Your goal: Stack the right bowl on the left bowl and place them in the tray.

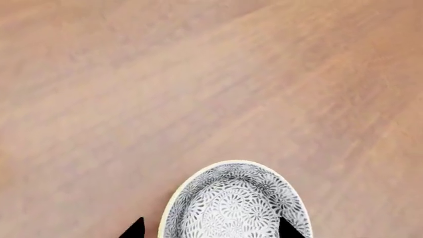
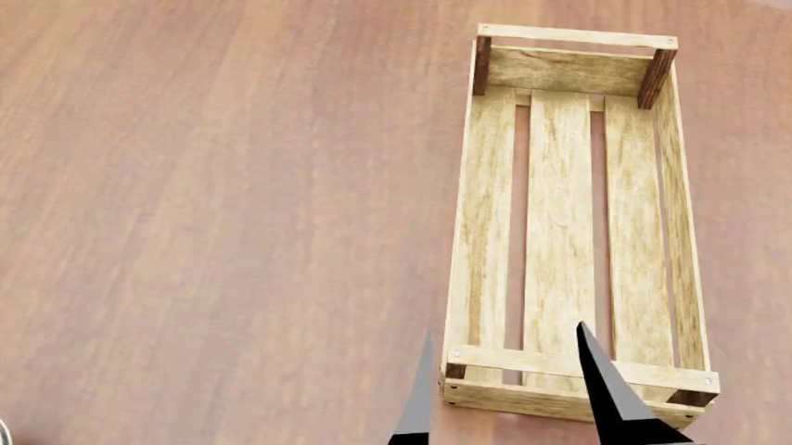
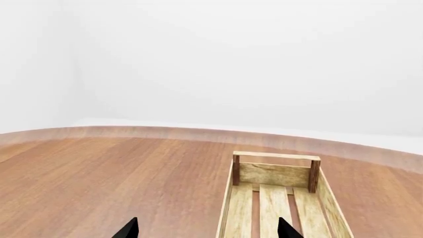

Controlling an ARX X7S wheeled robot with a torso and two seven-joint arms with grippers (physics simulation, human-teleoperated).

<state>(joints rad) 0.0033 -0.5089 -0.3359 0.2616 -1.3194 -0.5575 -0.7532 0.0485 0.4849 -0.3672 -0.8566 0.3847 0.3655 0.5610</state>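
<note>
A single bowl (image 1: pixel 231 198) with a grey-and-white flower pattern and a cream rim sits on the wooden table in the left wrist view; whether it is the left or the right bowl is not shown. My left gripper (image 1: pixel 211 229) is open above it, one fingertip (image 1: pixel 135 229) outside the rim and the other over the inside. No other bowl is in view. The tray (image 2: pixel 477 232), a long light-wood crate, lies empty at the right of the head view. My right gripper (image 2: pixel 514 399) is open and empty at the tray's near end. The tray (image 3: pixel 278 173) also shows in the right wrist view beyond that gripper (image 3: pixel 206 229).
Brown wooden tabletop (image 2: pixel 223 204) stretches to the left of the tray. Its far curved edge (image 3: pixel 198 133) meets a white wall in the right wrist view. A tiny pale sliver (image 2: pixel 3 431) at the head view's bottom-left corner is too small to identify.
</note>
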